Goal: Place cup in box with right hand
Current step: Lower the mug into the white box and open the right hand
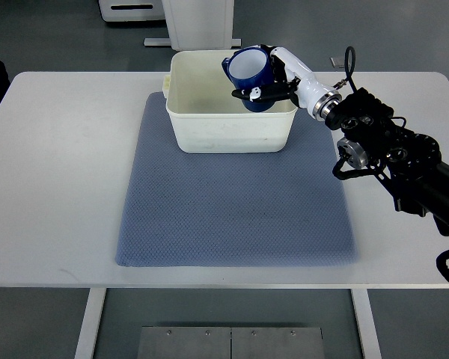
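My right hand (pixel 273 78) has its fingers (pixel 256 94) wrapped around the cup (pixel 248 73), holding it tilted over the box's (pixel 209 127) right side. I'm at the placing step; next I should lower it inside and release.
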Controlling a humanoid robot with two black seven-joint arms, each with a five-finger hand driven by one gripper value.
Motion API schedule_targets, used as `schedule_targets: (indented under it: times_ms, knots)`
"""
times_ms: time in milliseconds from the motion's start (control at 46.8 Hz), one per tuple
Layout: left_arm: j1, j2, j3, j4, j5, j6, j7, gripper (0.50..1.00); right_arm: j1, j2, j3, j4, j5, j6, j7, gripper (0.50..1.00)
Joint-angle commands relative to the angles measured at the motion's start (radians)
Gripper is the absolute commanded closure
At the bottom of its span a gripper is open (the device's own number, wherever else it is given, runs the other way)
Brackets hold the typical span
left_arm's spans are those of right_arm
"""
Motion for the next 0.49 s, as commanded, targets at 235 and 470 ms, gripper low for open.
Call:
schedule_targets:
  times_ms: [235,470]
  knots:
    - [0.0,0.0,0.0,0.0,0.0,0.0,0.0,0.5,-0.001,-0.002,0.001,0.003,0.0,0.0,0.001,0.5]
    - [0.0,0.0,0.0,0.0,0.0,0.0,0.0,0.5,0.016,-0.02,0.01,0.015,0.008,0.002,0.001,0.5]
